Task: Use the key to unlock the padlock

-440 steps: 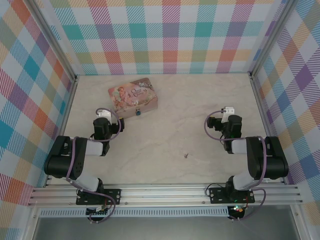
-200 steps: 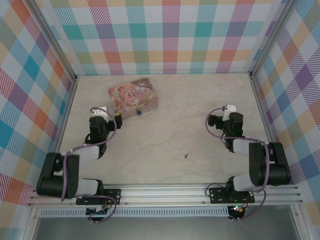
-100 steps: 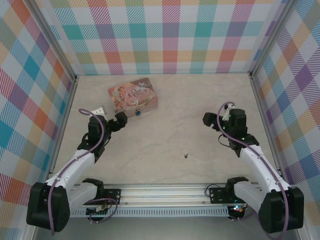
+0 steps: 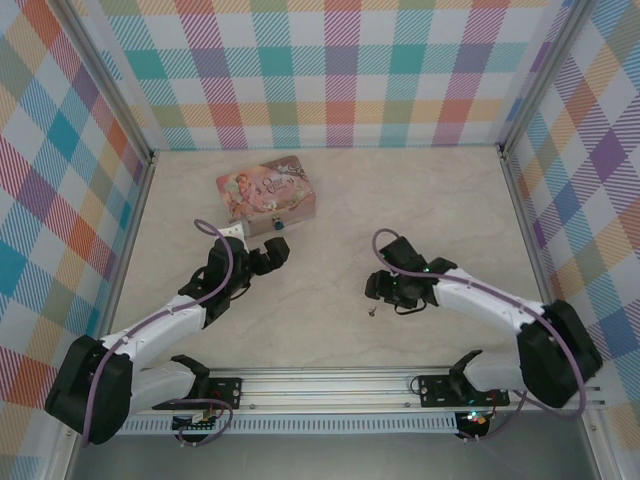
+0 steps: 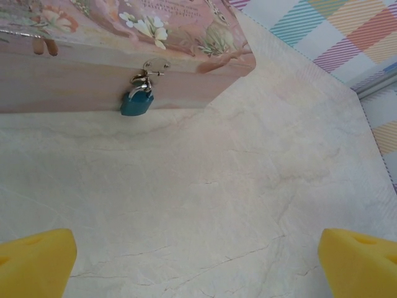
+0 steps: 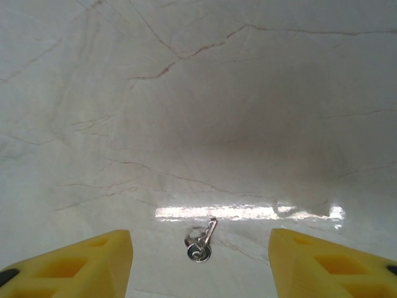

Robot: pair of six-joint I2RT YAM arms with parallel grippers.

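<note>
Top external view: the pink picture-printed box (image 4: 267,193) sits on the bench (image 4: 340,200) toward the far left. The padlock (image 4: 274,227) hangs at the box's near face, a small teal spot. The left tool (image 4: 272,253) is on the bench side of that face, just near of the padlock, pointing toward it. The key (image 4: 372,310) lies flat on the bench near the centre, well apart from the box. The right tool (image 4: 385,288) is just above and beside the key.

Left wrist view: the padlock (image 5: 137,103) hangs by its silver shackle from a metal hasp (image 5: 154,65) on the box's front wall, shackle seated in the body. The left tool's yellow fingertips (image 5: 34,261) stand at the two lower corners, spread fully apart with nothing between them but bare bench; the padlock is ahead of them, not touched.

Right wrist view: the key (image 6: 201,242), a silver sliver with a small ring, lies on the bench in the gap between the right tool's yellow fingertips (image 6: 332,264). The jaws stand apart, clear of the key on both sides; nothing is gripped
</note>
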